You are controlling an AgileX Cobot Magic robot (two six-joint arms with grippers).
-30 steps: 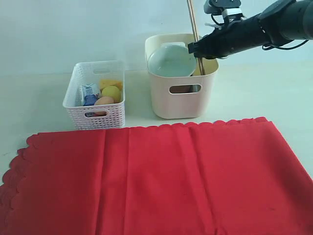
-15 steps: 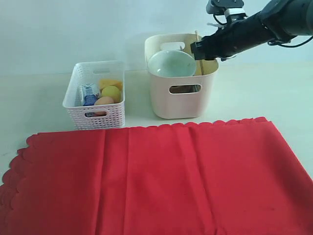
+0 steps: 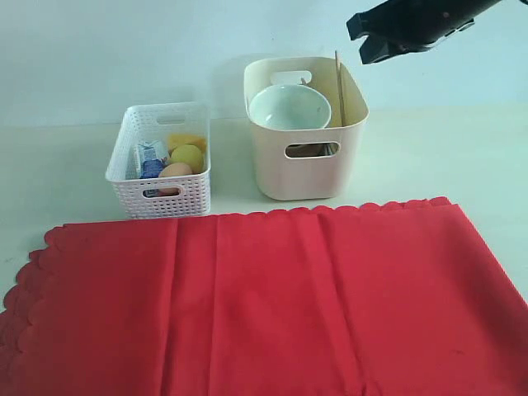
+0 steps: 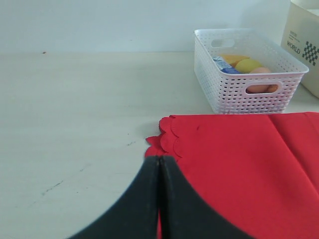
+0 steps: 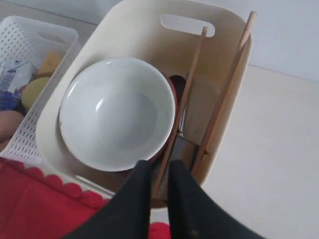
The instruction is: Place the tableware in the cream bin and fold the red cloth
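My right end effector (image 3: 356, 29) hangs above the far right corner of the cream bin (image 3: 305, 169). Its fingers are almost together with only a slit between them, gripping nothing. Below it, the pale green bowl (image 5: 117, 112) leans tilted inside the bin and fills most of the opening. The wooden chopsticks (image 5: 227, 94) stand slanted against the bin's right wall, their tips poking above the rim. To the bin's left on the tabletop (image 3: 429, 157) sits a white lattice basket (image 3: 161, 198) holding a lemon (image 3: 187, 155), an egg (image 3: 175, 170) and a small carton (image 3: 150, 157). The red cloth (image 3: 272, 305) lies spread flat in front of both containers, its far edge just short of them. My left end effector (image 4: 159, 159) is pressed together and empty, pointing toward the cloth's scalloped corner.
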